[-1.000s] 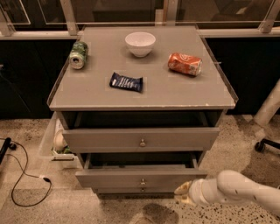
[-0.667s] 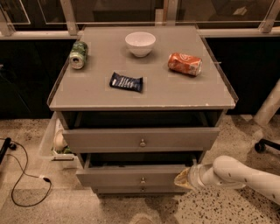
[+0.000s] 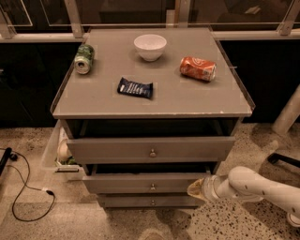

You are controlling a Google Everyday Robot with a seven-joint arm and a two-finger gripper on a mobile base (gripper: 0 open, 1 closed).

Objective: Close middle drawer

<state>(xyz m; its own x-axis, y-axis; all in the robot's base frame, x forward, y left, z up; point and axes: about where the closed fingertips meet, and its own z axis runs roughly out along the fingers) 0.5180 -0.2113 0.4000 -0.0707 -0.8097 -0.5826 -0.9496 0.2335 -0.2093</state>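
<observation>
Gripper [image 3: 198, 189] at the right end of the middle drawer [image 3: 126, 183]
The drawer, second of three, juts slightly open, its front running left to right. The gripper sits against its right end; I cannot tell whether it is spread or closed. Closing likely means pushing straight inward.

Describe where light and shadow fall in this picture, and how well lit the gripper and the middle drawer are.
Camera view: the cabinet top is evenly lit. The gap above the middle drawer lies in deep shadow that hides the inside. The gripper, at that drawer's right end, catches warm light. The windows behind are dark.
</observation>
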